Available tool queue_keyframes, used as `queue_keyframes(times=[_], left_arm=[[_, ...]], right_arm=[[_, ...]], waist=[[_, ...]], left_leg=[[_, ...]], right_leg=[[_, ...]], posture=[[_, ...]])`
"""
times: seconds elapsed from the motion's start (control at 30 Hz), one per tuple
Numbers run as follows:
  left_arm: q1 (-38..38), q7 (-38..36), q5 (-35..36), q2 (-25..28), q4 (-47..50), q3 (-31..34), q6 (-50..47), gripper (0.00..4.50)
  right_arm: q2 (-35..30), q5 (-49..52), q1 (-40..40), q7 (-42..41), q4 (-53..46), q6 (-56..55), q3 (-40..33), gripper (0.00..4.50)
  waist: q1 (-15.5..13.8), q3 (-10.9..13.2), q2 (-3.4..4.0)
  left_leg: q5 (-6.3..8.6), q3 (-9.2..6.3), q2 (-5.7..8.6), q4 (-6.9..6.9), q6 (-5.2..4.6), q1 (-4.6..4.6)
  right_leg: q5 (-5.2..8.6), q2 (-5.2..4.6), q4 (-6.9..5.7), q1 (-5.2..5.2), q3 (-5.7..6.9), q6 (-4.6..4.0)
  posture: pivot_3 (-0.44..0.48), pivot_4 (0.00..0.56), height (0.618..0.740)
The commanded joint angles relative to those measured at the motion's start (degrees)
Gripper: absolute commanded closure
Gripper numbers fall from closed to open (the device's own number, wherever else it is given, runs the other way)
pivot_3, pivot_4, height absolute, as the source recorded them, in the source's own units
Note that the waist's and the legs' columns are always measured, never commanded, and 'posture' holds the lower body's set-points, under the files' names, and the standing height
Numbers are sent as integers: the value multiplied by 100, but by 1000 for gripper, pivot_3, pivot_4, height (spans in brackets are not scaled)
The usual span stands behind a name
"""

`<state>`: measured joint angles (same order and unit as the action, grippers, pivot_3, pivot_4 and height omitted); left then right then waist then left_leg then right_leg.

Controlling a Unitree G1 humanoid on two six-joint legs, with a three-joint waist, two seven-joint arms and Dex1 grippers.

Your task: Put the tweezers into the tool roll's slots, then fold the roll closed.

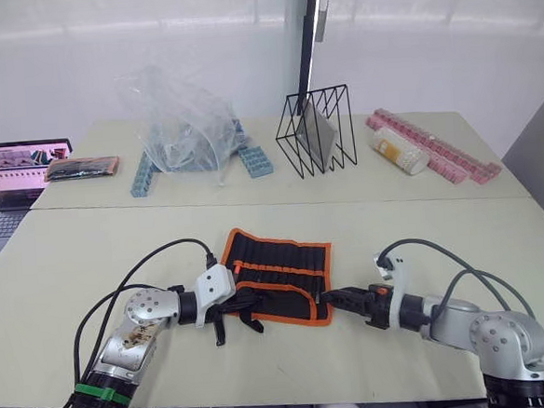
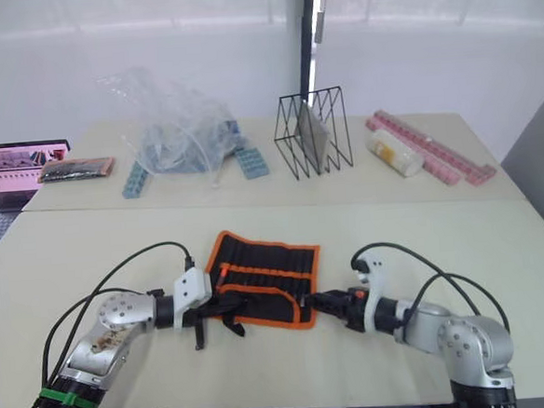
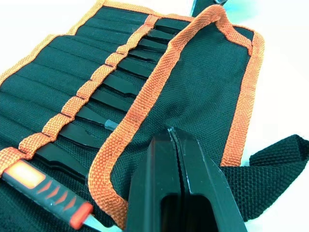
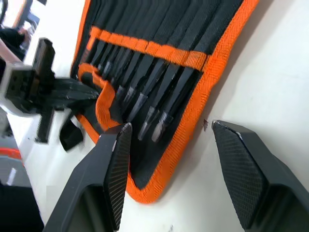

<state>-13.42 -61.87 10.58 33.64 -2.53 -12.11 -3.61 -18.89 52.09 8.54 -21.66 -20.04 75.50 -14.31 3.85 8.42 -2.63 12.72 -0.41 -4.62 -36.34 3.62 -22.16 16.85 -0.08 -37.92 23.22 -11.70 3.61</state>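
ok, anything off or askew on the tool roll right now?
Nothing damaged or spilled. The tool roll lies open with the tweezers seated in the slots; its near flap is folded up, pinched by the left gripper.

Silver-grey jointed arms trail looping black cables, with white wrist housings and black two-fingered tools; green band on left forearm.

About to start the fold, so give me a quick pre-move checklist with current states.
1. Slim black metal tweezers seated in the narrow fabric slots: ok.
2. Near flap of the black, orange-edged tool roll folded over: ok.
3. Left gripper shut on that flap: ok.
4. Right gripper open, straddling the roll's corner: ok.
5. Black strap free of the fold: cannot tell.
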Motion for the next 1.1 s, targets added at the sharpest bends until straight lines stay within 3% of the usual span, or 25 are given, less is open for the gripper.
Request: queue_keyframes(times=[0.03,0.3,0.6,0.93,1.1], left_arm=[[68,42,-220,-24,-201,-171,-36,4500],[53,42,-226,-15,-251,-157,-1,4500],[93,-26,-212,45,-224,-161,26,4500],[106,-32,-190,45,-181,-160,-16,4500],[100,-26,-186,48,-170,-150,-43,4500]], right_arm=[[249,299,129,250,286,323,-226,1680],[451,589,329,560,477,527,-549,1680],[400,668,249,586,451,383,-569,4429],[477,1065,429,657,481,366,-756,4429],[757,1510,788,1097,364,516,-738,4429]], waist=[[11,0,0],[17,1,5],[25,4,12],[29,6,14],[53,13,26]], left_leg=[[0,-3,0,0,0,1],[0,-9,3,0,0,-5],[0,-15,4,1,0,-11],[0,-20,6,2,0,-18],[0,-21,7,2,0,-21]], right_leg=[[0,0,1,-2,0,0],[0,0,5,-1,3,1],[0,0,15,-2,4,2],[-1,0,26,-3,4,5],[-1,0,25,1,3,6]], posture=[[0,150,720],[0,150,720],[0,150,720],[0,150,720],[0,150,720]])
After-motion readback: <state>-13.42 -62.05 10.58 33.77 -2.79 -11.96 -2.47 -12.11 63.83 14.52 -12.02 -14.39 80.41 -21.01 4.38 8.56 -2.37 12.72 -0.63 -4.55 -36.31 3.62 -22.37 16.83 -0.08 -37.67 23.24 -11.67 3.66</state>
